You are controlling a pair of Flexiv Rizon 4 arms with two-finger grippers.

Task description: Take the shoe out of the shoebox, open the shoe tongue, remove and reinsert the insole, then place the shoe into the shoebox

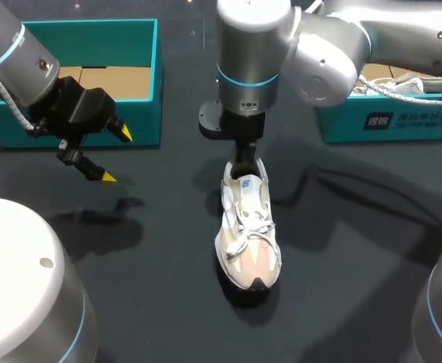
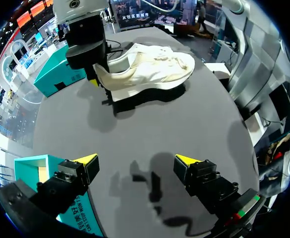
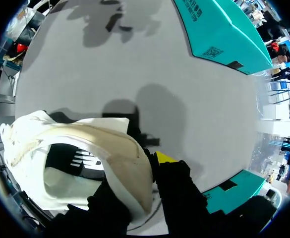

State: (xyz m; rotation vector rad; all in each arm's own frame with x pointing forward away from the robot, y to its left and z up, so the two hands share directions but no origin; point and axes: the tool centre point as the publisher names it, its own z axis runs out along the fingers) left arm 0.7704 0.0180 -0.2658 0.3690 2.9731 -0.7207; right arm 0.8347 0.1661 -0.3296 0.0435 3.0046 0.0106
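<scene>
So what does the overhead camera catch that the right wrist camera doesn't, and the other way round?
Only the head view shows the whole sneaker from above, laces and toe included, plus the left gripper hanging open and empty in front of an open teal shoebox. Only the right wrist view looks inside the sneaker: you see the dark insole and the heel wall pinched by the right gripper, one finger inside and one outside. Both show the sneaker and the dark table.
</scene>
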